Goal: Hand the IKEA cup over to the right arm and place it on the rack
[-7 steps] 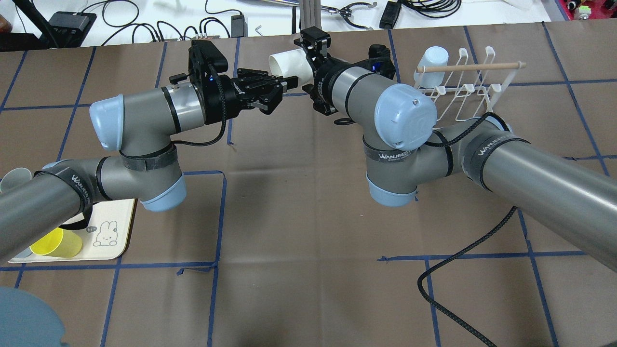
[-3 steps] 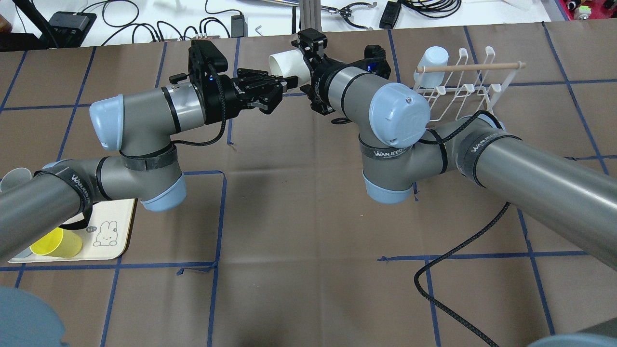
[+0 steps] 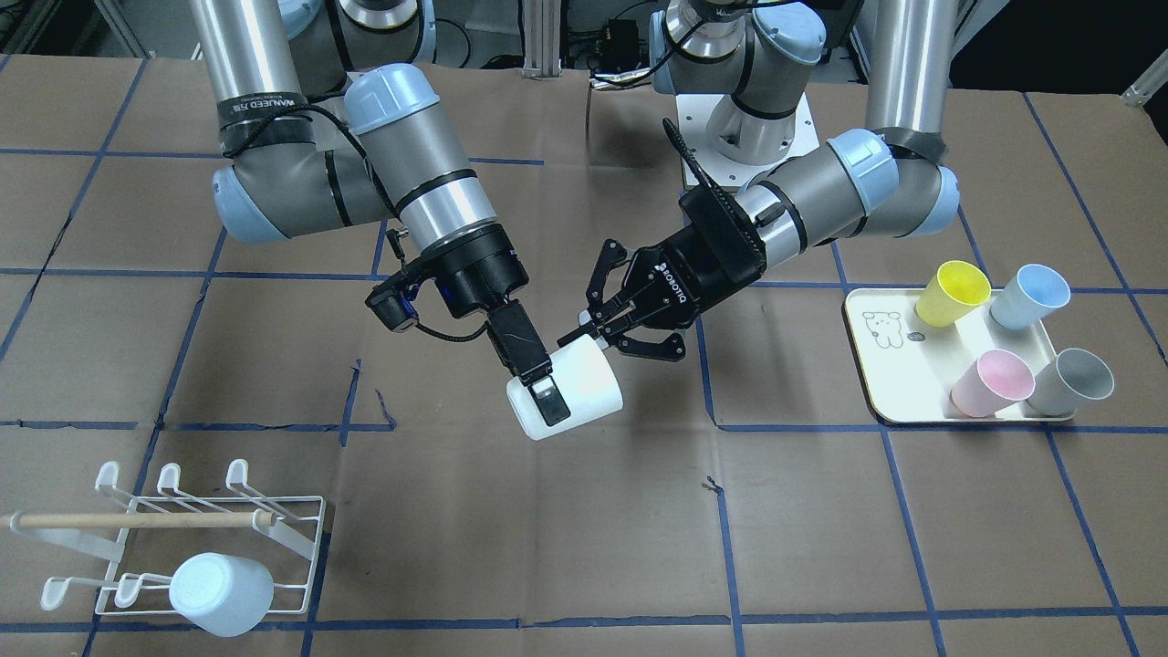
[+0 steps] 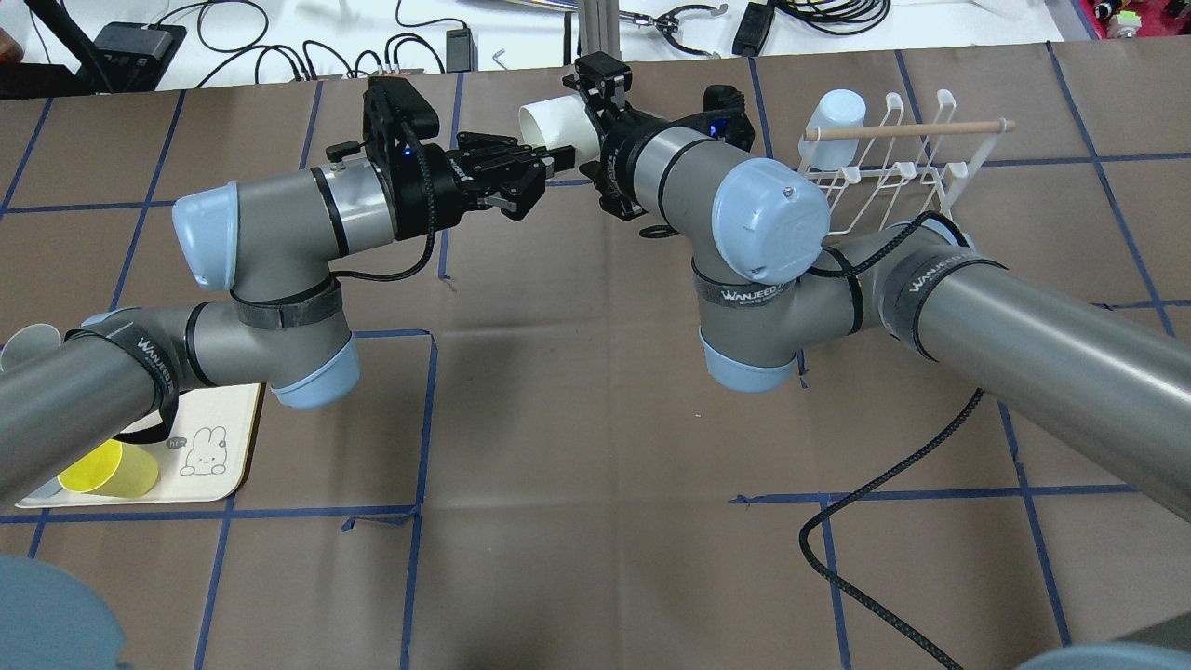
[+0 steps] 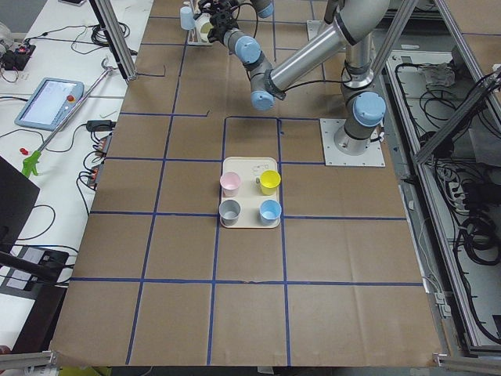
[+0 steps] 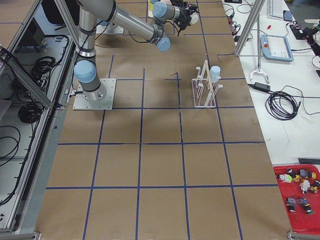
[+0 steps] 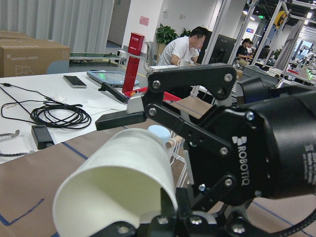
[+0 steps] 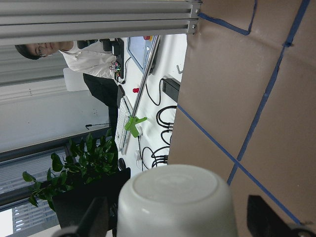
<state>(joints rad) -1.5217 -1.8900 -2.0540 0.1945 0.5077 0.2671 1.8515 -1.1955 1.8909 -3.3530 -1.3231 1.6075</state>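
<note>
The white IKEA cup (image 3: 584, 383) hangs on its side above the table's middle, between both arms. My left gripper (image 3: 607, 336), the ROBOTIQ one, is shut on the cup at its rim; the cup's open mouth fills the left wrist view (image 7: 123, 173). My right gripper (image 3: 538, 392), slim and black, straddles the cup's base end, one finger (image 3: 546, 401) lying along its side. In the right wrist view the cup's base (image 8: 177, 197) sits between the two fingers with a small gap each side. The white wire rack (image 3: 235, 470) stands on the robot's right.
A light blue cup (image 3: 222, 593) hangs on the rack under the wooden dowel (image 3: 137, 520). A cream tray (image 3: 890, 365) on the robot's left holds yellow (image 3: 954, 292), blue, pink and grey cups. A black cable (image 4: 884, 502) lies under the right arm.
My right arm has shifted a little to the left, toward the cup, and then settled. The left arm and the cup have not moved.
</note>
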